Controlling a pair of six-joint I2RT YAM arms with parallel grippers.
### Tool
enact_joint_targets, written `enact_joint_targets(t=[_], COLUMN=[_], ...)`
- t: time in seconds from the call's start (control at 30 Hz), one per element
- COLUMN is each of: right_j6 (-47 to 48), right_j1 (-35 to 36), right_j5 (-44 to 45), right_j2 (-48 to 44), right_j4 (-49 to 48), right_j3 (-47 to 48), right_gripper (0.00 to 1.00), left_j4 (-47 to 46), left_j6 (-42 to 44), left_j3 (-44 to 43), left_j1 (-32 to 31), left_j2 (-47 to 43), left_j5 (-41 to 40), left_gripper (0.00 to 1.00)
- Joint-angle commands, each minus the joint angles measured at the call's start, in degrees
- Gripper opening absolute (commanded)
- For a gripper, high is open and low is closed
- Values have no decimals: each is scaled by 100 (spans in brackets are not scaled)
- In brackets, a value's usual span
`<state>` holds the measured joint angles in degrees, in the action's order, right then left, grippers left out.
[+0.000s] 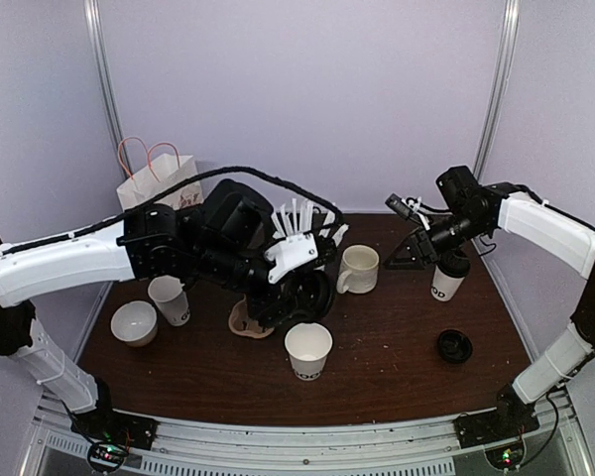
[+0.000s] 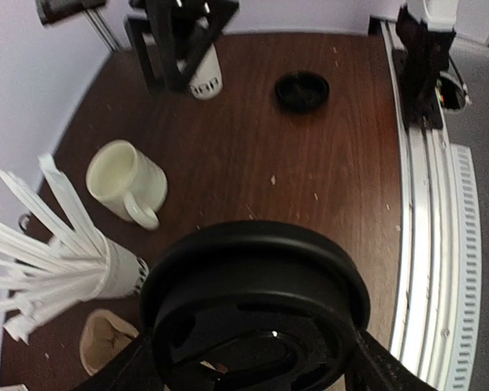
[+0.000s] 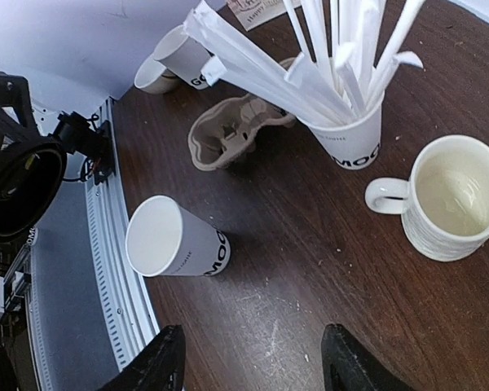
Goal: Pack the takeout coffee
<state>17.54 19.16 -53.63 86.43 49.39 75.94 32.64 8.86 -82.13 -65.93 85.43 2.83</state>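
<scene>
Lidding looks to be the step in hand, with packing not yet begun. The left hand (image 1: 302, 296) holds a black lid (image 2: 253, 309) by its edges. Its fingers are spread wide to span the lid, which hangs above the table (image 1: 397, 367). An open cup (image 1: 308, 350) stands upright just below and on the near side of that hand, with nothing on its rim. The right hand (image 3: 257, 358) has its fingers apart with nothing between them. A lidded cup (image 1: 446, 280) stands just beside it on its outer side, apart from the fingers as far as can be told. A loose lid (image 1: 454, 345) lies flat nearer the arm bases from that hand. The cardboard carrier (image 1: 246, 322) sits just to the left hand's left and is empty. The next move probably calls for levelling the held lid, centring it over the open cup's rim and pressing down evenly. The cup is light and unsupported, so an off-centre push could tip it.
</scene>
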Motion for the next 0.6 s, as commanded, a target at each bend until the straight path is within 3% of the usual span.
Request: enact_joint_targets(t=[0.0,0.17,0.57], right_j6=[277,539,595], right_j1=[86,494,975], right_j5=[292,571,471], right_j2=[-1,-31,40], right_j4=[61,193,79], right_j3=[-168,-514,-813], right_gripper=[60,60,60], left_j4=[2100,2436,2984], left_j6=[-361,-478,-377], left_j3=[-429,-961,-1997], left_j1=[38,50,54], left_j2=[435,1047,2161], left_j5=[351,608,327], left_gripper=[73,71,69])
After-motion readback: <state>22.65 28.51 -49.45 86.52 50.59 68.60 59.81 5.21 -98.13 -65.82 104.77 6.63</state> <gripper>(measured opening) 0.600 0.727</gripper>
